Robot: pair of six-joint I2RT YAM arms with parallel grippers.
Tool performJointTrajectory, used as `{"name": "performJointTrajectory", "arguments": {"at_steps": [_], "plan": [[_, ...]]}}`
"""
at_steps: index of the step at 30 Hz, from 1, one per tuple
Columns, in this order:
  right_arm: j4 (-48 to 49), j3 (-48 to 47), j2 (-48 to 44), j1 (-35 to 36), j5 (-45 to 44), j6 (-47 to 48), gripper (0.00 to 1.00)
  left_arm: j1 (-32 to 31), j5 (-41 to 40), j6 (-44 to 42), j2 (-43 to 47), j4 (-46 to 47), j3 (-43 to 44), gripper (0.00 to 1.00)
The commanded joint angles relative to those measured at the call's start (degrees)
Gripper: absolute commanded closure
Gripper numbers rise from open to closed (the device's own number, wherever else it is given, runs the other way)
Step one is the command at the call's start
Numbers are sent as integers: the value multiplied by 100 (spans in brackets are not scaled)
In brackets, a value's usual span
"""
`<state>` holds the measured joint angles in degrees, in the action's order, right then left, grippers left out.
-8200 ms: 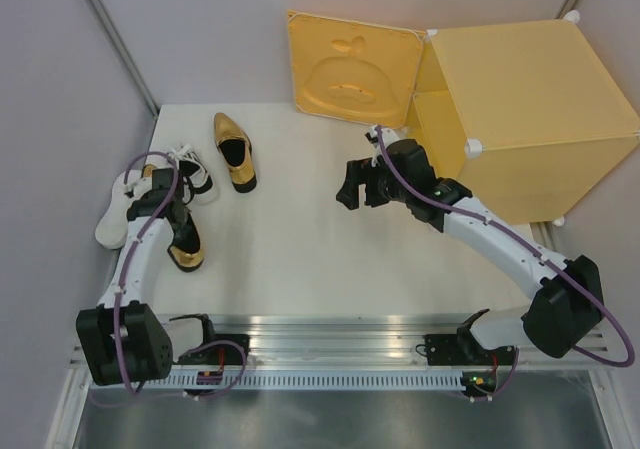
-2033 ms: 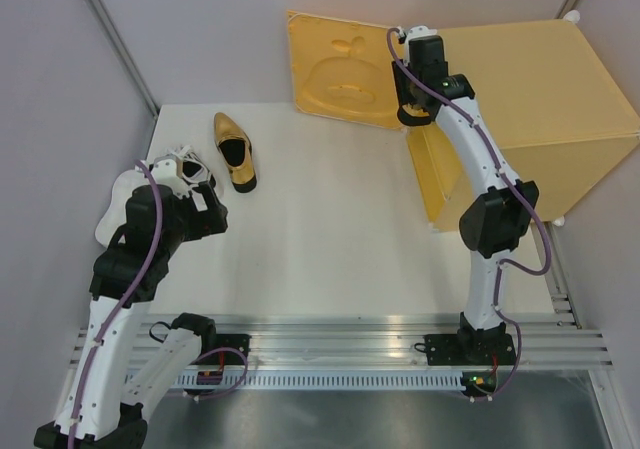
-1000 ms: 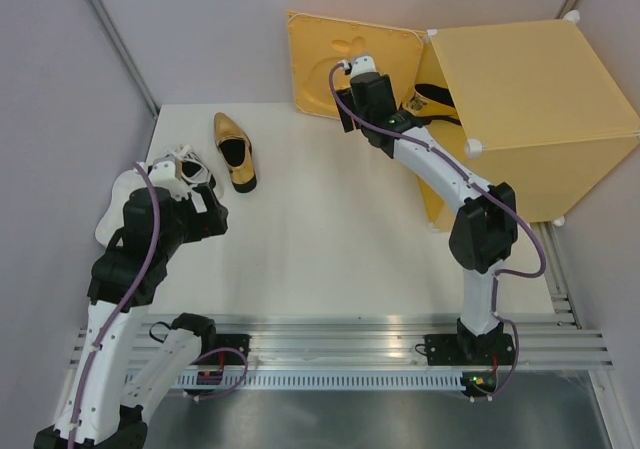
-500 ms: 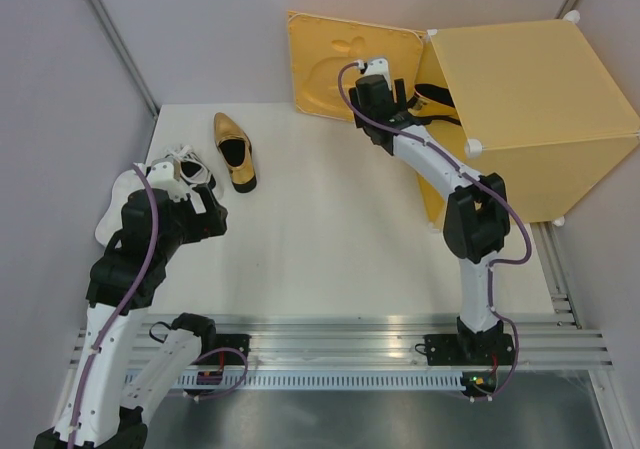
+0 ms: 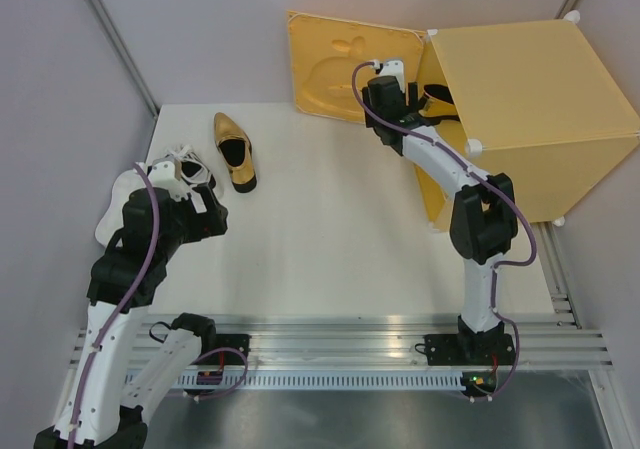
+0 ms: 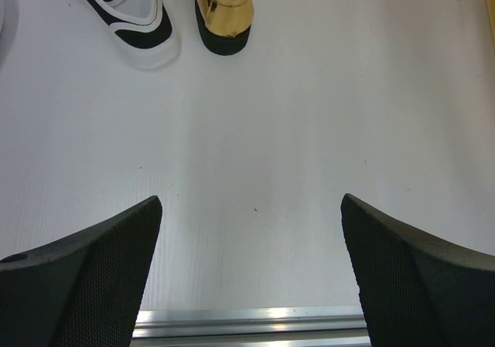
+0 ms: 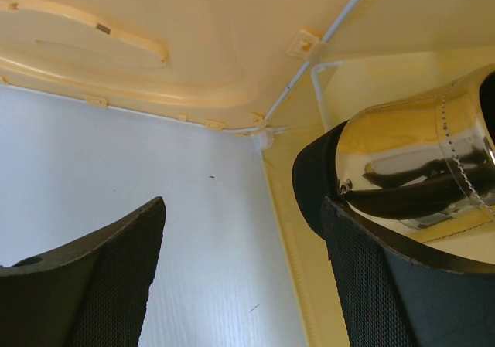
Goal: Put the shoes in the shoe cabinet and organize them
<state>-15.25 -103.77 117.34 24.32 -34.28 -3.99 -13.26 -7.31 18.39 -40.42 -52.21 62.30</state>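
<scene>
Shifted right, the right gripper (image 7: 241,239) spreads wide at the doorway edge of the yellow-orange plastic cube cabinet (image 5: 530,99), shiny gold shoe (image 7: 418,169) just beside; left gripper (image 6: 249,202) wide over white table (image 6: 263,130).

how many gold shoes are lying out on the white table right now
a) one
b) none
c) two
a: one gold shoe lies on the table beside the white shoes, while the other gold shoe sits inside the cabinet, just within its opening.
</scene>
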Motion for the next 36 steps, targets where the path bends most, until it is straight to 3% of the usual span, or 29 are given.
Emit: {"name": "performJointTrajectory", "arguments": {"at_steps": [1,21,28,36], "plan": [[-216,172,-317,-357,-351,-146,14,16,81,86,-9,97,107,0],[-295,138,-334,-656,-132,-252,13,16,37,50,26,96,89,0],[-277,260,-888,-542,1361,-15,13,16,98,120,-9,97,133,0],[-848,50,-1205,283,2688,776,13,16,160,296,-176,96,142,0]]}}
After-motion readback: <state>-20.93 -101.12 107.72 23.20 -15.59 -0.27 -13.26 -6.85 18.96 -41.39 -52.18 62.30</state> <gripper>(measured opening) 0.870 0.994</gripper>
